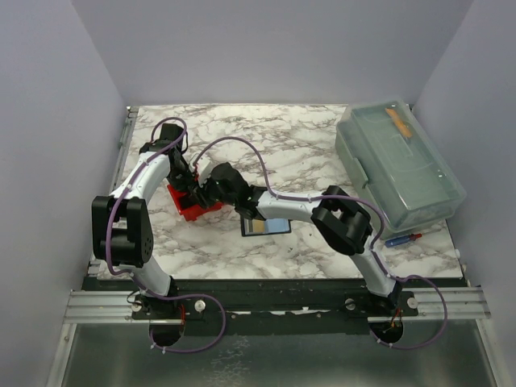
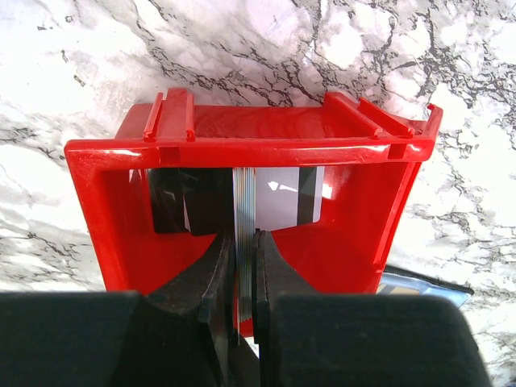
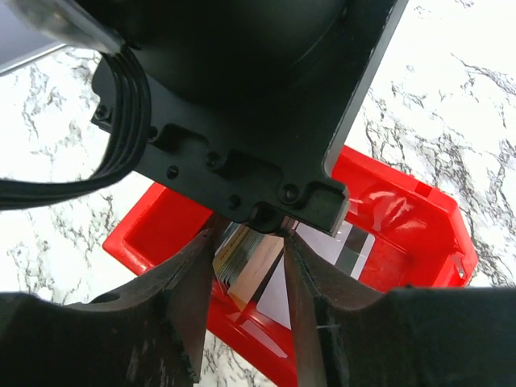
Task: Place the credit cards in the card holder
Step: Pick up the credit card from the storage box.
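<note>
The credit cards [image 2: 244,201] look thin, stiff, light and slippery, so a pinch across the flat faces suits best. The left gripper [image 2: 244,246] clamps a stack edge-up over the red tray [image 2: 242,151], where more cards lie. The right gripper [image 3: 246,274], half open, straddles that stack (whether it presses, I cannot tell). The card holder [image 1: 251,229] lies beside the tray.

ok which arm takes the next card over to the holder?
Probably right. The right gripper flanks the credit cards over the red tray, and the card holder lies by its forearm. The left gripper is shut on that stack, so it's occupied.
</note>
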Available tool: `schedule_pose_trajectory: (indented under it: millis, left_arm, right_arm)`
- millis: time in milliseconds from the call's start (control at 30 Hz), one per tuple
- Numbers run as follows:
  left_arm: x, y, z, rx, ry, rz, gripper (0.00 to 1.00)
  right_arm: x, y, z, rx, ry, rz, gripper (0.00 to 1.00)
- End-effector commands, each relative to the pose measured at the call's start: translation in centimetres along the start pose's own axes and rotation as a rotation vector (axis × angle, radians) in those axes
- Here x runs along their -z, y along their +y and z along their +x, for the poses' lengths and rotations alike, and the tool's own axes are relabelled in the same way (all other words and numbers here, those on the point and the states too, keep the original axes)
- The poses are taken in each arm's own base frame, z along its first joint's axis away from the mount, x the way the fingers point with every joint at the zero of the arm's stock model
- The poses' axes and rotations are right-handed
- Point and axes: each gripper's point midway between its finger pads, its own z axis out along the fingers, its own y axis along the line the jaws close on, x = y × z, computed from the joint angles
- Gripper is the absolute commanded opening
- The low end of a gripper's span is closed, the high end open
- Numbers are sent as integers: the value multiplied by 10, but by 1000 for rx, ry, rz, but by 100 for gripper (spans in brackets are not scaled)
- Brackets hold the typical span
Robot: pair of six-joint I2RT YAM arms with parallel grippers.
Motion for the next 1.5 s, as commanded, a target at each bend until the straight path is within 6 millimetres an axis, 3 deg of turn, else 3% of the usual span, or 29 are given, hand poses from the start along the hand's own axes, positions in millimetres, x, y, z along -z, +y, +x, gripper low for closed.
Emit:
schedule_pose_trajectory:
  millis: [0, 100, 200, 367, 533, 733, 833, 967, 1100, 1233, 1333, 1467]
  left_arm:
    - [12, -11, -7, 4, -29, 40, 0]
    - [13, -12, -8, 10, -32, 42, 0]
    - [14, -15, -5, 21, -19, 58, 0]
    - [3, -23, 0, 26, 8, 94, 0]
    - [-8, -37, -1, 20, 28, 149, 0]
    - [-13, -51, 2, -12, 29, 161, 3]
    - [-14, -55, 1, -28, 24, 158, 14]
    - [-9, -57, -6, -50, -3, 165, 40]
    - [7, -60, -14, -82, -50, 190, 66]
    - [28, -58, -21, -105, -101, 190, 82]
    - [42, -53, -25, -108, -128, 174, 90]
    - [64, -53, -31, -108, -169, 182, 92]
  right_arm:
    - [-7, -4, 14, 22, 45, 53, 39]
    - [-9, -5, 16, 16, 53, 65, 28]
    - [-9, -15, 17, 19, 63, 132, 23]
    - [-2, -27, 13, 14, 30, 213, 1]
    - [4, -36, 27, 9, 25, 270, 0]
    - [14, -44, 29, 6, -4, 313, 0]
    - [16, -46, 30, 4, -10, 311, 0]
    - [17, -47, 32, -32, -20, 305, 0]
    - [20, -51, 29, -56, -36, 304, 0]
    - [25, -51, 15, -81, -73, 283, 0]
    - [29, -51, 1, -93, -101, 275, 0]
    - [38, -50, -25, -151, -144, 257, 0]
